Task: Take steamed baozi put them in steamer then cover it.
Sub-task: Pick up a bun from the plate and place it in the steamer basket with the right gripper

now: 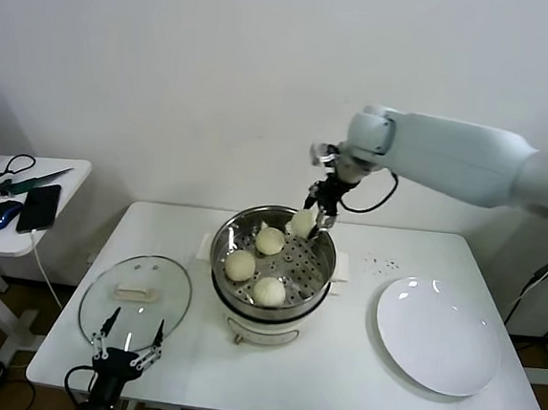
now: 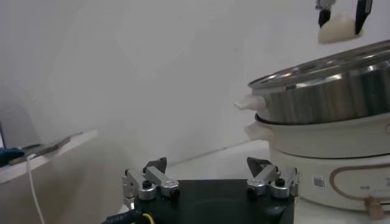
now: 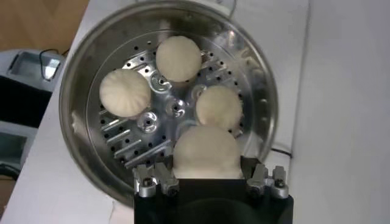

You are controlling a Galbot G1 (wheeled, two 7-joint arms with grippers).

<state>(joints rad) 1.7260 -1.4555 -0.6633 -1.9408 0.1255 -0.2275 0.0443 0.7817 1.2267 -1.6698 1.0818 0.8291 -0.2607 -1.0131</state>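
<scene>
The steamer (image 1: 317,278) stands mid-table, a shiny perforated steel basket on a white pot base. Three cream-white baozi lie in it: one at the back (image 1: 270,241), one at the left (image 1: 240,265), one at the front (image 1: 269,291). My right gripper (image 1: 313,220) is shut on a fourth baozi (image 1: 302,224) and holds it just above the basket's back rim. In the right wrist view this baozi (image 3: 206,153) sits between the fingers over the basket (image 3: 85,91). My left gripper (image 1: 127,344) is open and empty at the table's front left, by the glass lid (image 1: 136,299).
A large white plate (image 1: 437,335) lies bare at the table's right. A side table (image 1: 24,204) at far left holds a mouse and a phone. In the left wrist view the steamer (image 2: 329,115) stands a short way off from the left gripper (image 2: 210,176).
</scene>
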